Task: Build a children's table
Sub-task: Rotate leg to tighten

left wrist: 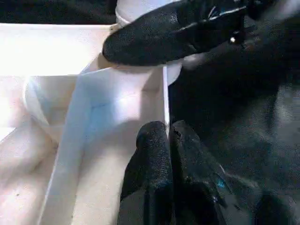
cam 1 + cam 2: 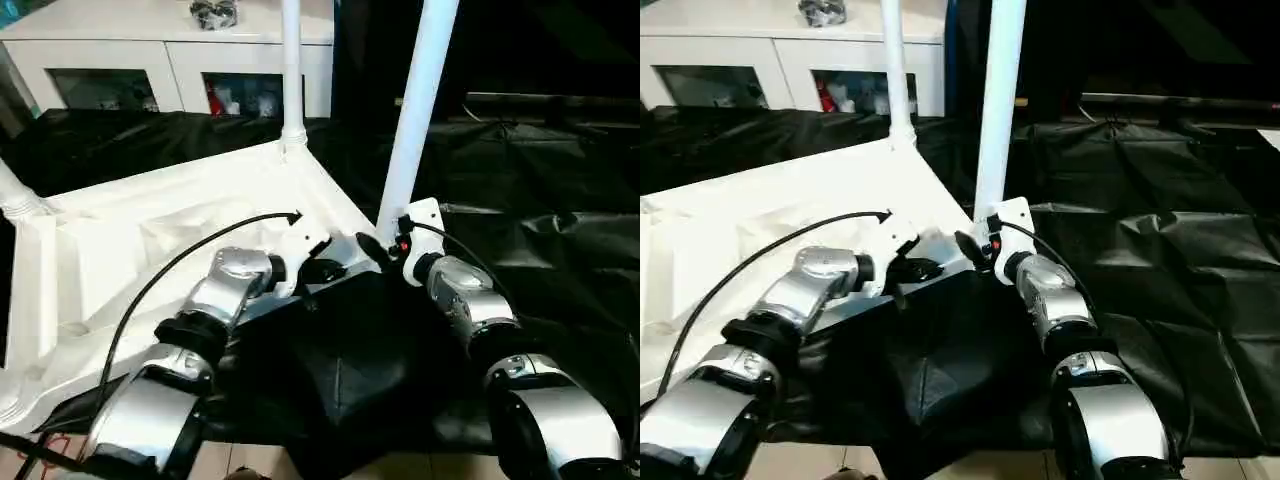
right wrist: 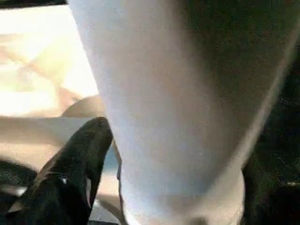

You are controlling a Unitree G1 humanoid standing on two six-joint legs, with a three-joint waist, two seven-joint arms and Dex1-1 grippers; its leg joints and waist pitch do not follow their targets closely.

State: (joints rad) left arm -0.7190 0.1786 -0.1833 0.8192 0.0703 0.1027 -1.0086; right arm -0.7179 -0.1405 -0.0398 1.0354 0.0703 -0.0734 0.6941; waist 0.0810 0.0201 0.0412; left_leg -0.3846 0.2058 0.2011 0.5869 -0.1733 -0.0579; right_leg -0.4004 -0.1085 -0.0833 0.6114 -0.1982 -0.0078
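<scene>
Big black sheet point(image 2: 1160, 260) spread with creases over most of the ground. At the far back, a white cabinet point(image 2: 170, 60) with glass doors and small things behind the glass. On top of the black sheet, the white table top point(image 2: 150, 250) lying upside down, ribs and walls facing up, one corner pointing toward the middle of the scene. Three white legs standing up out of it: a near leg point(image 2: 412, 120) at the close corner, tall and leaning a little; a far leg point(image 2: 291, 70) at the back corner, straight up in its round socket; a third leg point(image 2: 15, 195) at the left side, cut off by the picture edge. Two silver arms reaching in from below, with a black cable point(image 2: 170, 270) curving over the left one. Left pincer point(image 1: 167, 140) shut tight, black fingers pressed together on the thin white wall of the table top right by the near corner, with the wall's edge running into the line between them. Right pincer point(image 3: 140, 154) around the bottom of the near leg, just above the socket; one black finger point(image 3: 70, 168) on one side of the white tube, the other side dark and hard to see. Cannot tell whether these fingers squeeze the leg or just stand close around it.
</scene>
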